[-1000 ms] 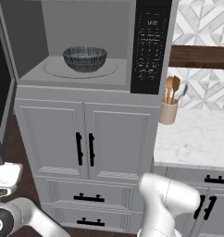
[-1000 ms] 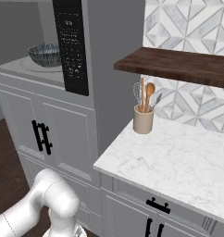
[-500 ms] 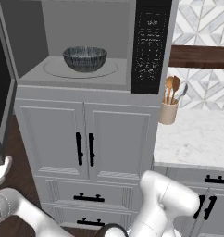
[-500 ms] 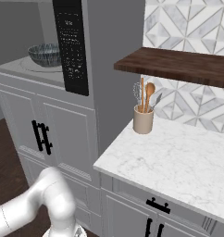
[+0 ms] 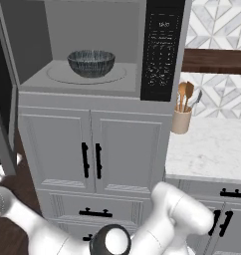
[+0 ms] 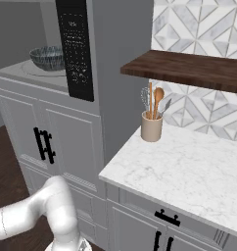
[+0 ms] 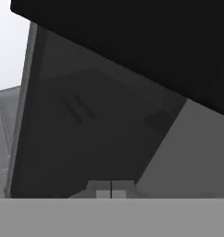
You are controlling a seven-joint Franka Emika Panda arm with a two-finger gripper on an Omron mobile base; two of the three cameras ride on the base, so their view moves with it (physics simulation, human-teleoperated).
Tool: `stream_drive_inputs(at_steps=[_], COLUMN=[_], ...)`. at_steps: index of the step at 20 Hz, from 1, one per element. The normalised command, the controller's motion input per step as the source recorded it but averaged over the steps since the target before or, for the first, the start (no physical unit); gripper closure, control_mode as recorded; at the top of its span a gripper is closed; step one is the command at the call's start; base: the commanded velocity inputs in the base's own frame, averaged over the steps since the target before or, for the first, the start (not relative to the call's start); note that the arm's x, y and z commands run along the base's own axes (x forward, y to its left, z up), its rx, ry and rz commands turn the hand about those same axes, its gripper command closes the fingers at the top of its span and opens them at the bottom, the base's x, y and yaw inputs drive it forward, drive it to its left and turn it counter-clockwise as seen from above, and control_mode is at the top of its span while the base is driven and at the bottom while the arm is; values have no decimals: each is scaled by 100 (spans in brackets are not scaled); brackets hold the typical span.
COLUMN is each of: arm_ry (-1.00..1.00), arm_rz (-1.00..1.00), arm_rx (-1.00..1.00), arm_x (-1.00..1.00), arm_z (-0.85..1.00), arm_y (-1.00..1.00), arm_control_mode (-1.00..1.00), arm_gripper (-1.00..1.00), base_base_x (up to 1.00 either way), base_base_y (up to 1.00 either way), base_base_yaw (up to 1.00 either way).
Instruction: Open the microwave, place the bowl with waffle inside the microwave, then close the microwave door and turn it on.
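The gripper (image 7: 111,189) is closed, its two tips pressed together at the bottom of the hand view, right up against the dark tinted glass of the microwave door (image 7: 86,134); in the left base view that door (image 5: 4,119) stands swung open at the far left edge, leaving the microwave (image 5: 95,47) cavity fully exposed with open room in front of it; the bowl (image 5: 91,63) sits on the round turntable (image 5: 86,74) inside, well apart from the gripper, up and to the right of the door; the waffle cannot be made out within the rim; right of the cavity runs the black keypad panel (image 5: 163,50), then the tan utensil cup (image 5: 181,119) on the marble surface (image 5: 212,149); since half a second ago the hand has moved higher up the left edge of the left base view, while bowl and cup stay put.
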Motion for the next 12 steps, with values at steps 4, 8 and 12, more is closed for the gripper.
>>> stream_drive_inputs(at_steps=[4,8,12], arm_ry=[11,21,31], arm_rz=[-1,-1,0], arm_rx=[53,58,53], arm_x=[68,91,100], arm_z=[69,86,79], arm_y=[-100,-100,-100], arm_control_mode=[-100,-100,-100], arm_gripper=[100,100,100], base_base_x=[0,0,0], base_base_y=[0,0,0], base_base_yaw=[0,0,0])
